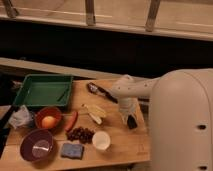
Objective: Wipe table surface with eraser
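Note:
The light-brown wooden table surface point(118, 144) fills the lower left of the camera view. My gripper point(130, 120) hangs from the white arm point(131, 89) and points down at the table's right part, near the right edge. A small black block, the eraser point(132, 122), shows at the gripper's tip, against the tabletop. How the gripper holds it is hidden by the wrist.
A green tray point(44, 91) stands at the back left and a black-handled utensil point(100, 91) lies right of it. Yellow food point(95, 112), a red pepper point(72, 120), dark berries point(81, 133), a white cup point(101, 140), a blue-grey sponge point(71, 150), a purple bowl point(36, 145) and a red bowl point(48, 118) lie left of the gripper.

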Available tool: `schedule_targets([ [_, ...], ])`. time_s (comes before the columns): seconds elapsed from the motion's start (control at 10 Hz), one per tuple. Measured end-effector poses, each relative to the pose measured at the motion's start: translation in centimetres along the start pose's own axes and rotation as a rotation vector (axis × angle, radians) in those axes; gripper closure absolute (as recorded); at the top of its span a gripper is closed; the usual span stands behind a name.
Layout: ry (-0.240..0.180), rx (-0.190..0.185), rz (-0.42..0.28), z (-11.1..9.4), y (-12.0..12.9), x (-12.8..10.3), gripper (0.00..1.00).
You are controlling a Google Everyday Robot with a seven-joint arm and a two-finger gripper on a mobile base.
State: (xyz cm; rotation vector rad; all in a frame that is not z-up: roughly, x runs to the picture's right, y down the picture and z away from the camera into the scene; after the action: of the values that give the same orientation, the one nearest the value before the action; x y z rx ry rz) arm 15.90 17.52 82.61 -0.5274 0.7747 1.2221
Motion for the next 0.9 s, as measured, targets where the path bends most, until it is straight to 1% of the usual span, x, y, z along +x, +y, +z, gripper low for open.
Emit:
schedule_targets([
  [0.1, -0.004, 0.0, -0.002, -0.1, 0.2, -0.5, 0.86],
  [0.2, -0.01, -0.002, -0.01, -0.4, 1.0, -1.4, 0.86],
  [0.3, -0.016, -0.006, -0.03, -0.7, 2.6, -2.6, 0.86],
  [0.5, -0.02, -0.015, -0.075, -1.0, 5.4, -3.5, 0.86],
  [0.6, -0.018, -0.021, -0.108, -0.9, 7.1, -3.3, 0.86],
  [0.7, -0.014, -0.021, -0.125, -0.8, 8.0, -2.8, 0.86],
  [0.9, -0.001, -0.014, -0.131, -0.4, 8.2, -1.6, 0.86],
])
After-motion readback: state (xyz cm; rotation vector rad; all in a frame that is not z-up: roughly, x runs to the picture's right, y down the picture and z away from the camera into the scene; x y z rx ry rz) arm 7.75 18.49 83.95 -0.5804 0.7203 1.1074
